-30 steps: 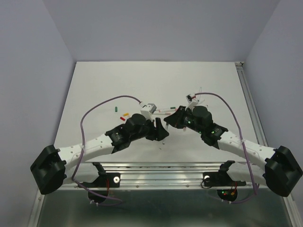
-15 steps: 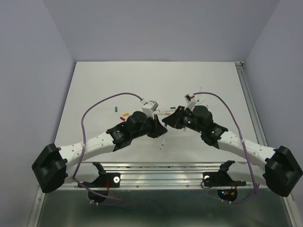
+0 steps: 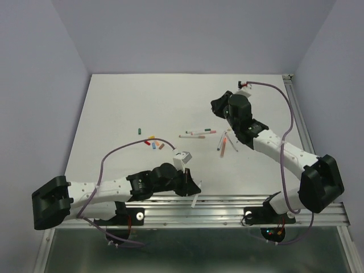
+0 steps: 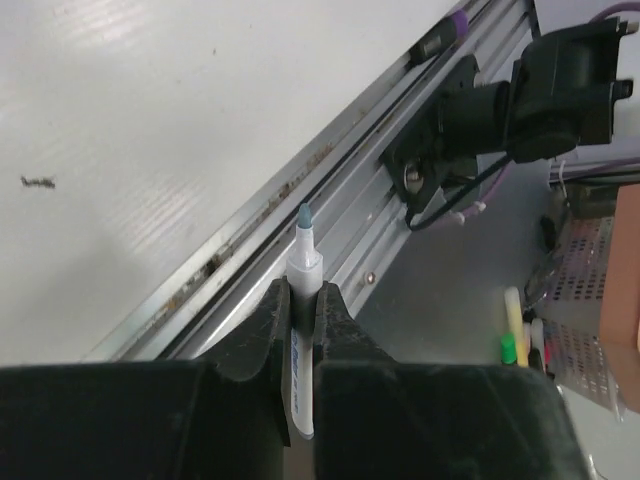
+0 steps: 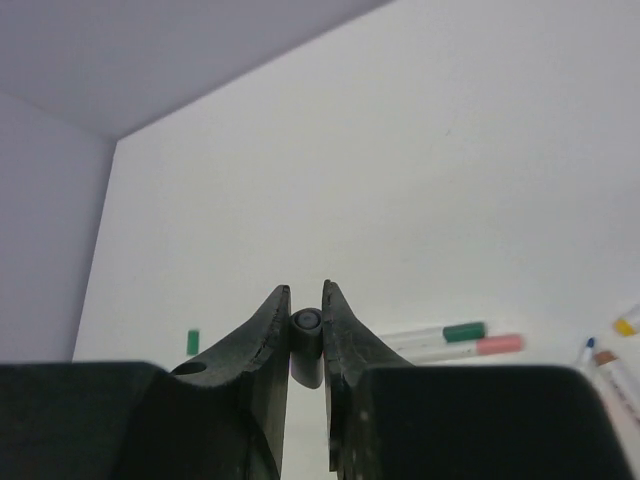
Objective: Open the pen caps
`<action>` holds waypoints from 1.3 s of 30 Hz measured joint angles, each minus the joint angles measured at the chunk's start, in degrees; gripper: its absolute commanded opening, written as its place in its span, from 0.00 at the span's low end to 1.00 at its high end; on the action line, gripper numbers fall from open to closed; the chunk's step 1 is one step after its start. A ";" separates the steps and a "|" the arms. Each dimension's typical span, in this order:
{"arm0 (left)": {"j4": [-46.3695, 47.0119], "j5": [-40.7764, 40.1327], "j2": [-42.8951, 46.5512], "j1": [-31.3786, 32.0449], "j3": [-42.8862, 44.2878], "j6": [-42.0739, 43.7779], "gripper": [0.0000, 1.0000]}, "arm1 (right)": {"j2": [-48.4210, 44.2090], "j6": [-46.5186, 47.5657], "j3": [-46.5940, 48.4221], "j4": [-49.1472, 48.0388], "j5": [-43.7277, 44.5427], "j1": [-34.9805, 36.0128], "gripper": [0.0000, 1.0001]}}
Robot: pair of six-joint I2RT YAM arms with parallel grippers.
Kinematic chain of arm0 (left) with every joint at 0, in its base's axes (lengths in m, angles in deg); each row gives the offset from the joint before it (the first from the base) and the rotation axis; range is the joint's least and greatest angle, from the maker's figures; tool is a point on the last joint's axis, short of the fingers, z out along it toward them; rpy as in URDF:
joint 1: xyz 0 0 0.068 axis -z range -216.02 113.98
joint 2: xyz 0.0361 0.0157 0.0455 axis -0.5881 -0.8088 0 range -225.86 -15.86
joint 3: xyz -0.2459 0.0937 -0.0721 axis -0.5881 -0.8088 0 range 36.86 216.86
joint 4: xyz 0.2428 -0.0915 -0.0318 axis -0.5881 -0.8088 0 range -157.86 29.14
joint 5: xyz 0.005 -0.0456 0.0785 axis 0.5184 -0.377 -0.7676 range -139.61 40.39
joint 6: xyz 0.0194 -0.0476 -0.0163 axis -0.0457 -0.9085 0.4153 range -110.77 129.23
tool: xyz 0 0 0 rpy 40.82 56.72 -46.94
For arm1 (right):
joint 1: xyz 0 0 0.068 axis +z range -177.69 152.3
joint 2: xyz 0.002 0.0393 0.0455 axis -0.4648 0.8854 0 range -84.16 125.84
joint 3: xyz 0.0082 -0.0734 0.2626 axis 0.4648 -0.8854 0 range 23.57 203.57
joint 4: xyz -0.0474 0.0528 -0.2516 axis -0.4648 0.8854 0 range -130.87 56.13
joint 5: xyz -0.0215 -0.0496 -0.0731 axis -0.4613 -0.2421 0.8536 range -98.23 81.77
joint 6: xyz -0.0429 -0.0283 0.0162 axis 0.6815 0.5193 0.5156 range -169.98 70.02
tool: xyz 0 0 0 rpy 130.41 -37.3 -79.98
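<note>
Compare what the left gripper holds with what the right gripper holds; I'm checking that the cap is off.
The left gripper pinches a long white pen, its bare bluish tip poking out. The right gripper pinches a short dark cap, seen end-on. The pen hangs by the near rail; the cap is farther out over the table. Both are clamped at a tilt.

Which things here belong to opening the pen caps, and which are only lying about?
Job: uncapped pen in left gripper; cap in right gripper; capped pens; loose caps.
Lying about: aluminium rail; markers beyond the rail.
</note>
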 measured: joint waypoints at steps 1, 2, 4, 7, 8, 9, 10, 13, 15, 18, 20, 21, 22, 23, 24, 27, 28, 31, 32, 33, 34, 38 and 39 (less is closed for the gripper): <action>-0.37 0.17 0.87 0.83 -1.05 -0.90 0.00 | 0.37 0.59 1.11 -0.24 1.33 -1.03 0.01; -0.92 0.15 2.01 1.14 -1.88 -1.64 0.00 | 0.42 0.96 1.62 -0.28 1.81 -1.51 0.01; -2.51 -1.07 4.37 1.14 -2.23 -2.84 0.00 | -0.13 1.84 2.05 -0.50 2.49 -1.86 0.01; -4.22 -4.63 5.99 1.11 -1.22 -3.39 0.00 | -2.38 2.16 1.20 0.04 2.36 -1.70 0.01; -5.73 -6.84 5.44 0.63 0.33 -3.41 0.00 | -3.89 2.19 0.04 -0.09 2.36 -1.49 0.01; -6.47 -7.69 4.70 0.33 1.55 -3.32 0.00 | -5.49 1.99 -1.44 -0.04 2.36 -1.40 0.01; -7.43 -8.70 3.23 -0.37 3.50 -2.93 0.00 | -8.28 1.62 -3.91 0.20 2.40 -1.38 0.01; -7.82 -10.40 -2.51 -3.87 9.57 -0.90 0.00 | -15.85 0.02 -10.12 2.73 2.64 -1.38 0.01; -7.45 -10.34 -10.34 -7.34 16.06 1.86 0.00 | -21.09 -1.14 -13.94 4.79 3.04 -1.38 0.01; -6.38 -7.65 -22.75 -11.17 25.62 5.99 0.00 | -26.51 -2.91 -17.55 6.86 3.54 -1.38 0.01; -6.88 -6.36 -29.99 -12.59 30.93 7.52 0.00 | -30.64 -4.48 -19.98 8.61 3.74 -1.38 0.01; -6.95 -6.01 -33.53 -13.07 33.62 8.24 0.00 | -33.09 -5.31 -21.42 9.44 3.85 -1.38 0.01; -8.26 -5.05 -37.64 -13.46 37.53 9.03 0.00 | -34.23 -5.95 -22.05 9.97 4.04 -1.38 0.01; -8.46 -4.55 -41.27 -13.57 40.70 9.40 0.00 | -35.23 -6.34 -22.56 10.60 4.17 -1.38 0.01; -8.85 -3.74 -44.85 -13.62 43.89 9.60 0.00 | -36.09 -6.73 -22.88 11.58 4.55 -1.38 0.01; -10.08 -2.05 -52.04 -13.51 50.42 9.81 0.00 | -37.31 -7.72 -23.06 13.64 5.51 -1.38 0.01; -10.58 -1.88 -53.77 -13.51 52.00 9.77 0.00 | -37.46 -7.91 -23.06 14.03 5.57 -1.38 0.01; -12.17 -2.14 -56.63 -13.46 55.17 9.38 0.01 | -37.75 -7.96 -23.34 14.32 5.64 -1.38 0.01; -12.52 -2.23 -57.11 -13.44 55.84 9.25 0.02 | -37.75 -7.98 -23.56 14.38 5.66 -1.38 0.01; -13.05 -2.32 -57.79 -13.42 56.98 9.09 0.02 | -37.70 -8.04 -23.71 14.45 5.70 -1.38 0.01; -13.64 -2.49 -58.64 -13.40 58.40 8.92 0.03 | -37.64 -8.13 -23.80 14.86 5.81 -1.38 0.01; -14.47 -2.80 -60.72 -13.33 61.35 8.37 0.14 | -37.44 -8.44 -24.28 15.17 5.92 -1.38 0.01; -14.53 -2.80 -60.94 -13.22 61.51 8.33 0.19 | -37.35 -8.52 -24.46 15.17 5.92 -1.38 0.01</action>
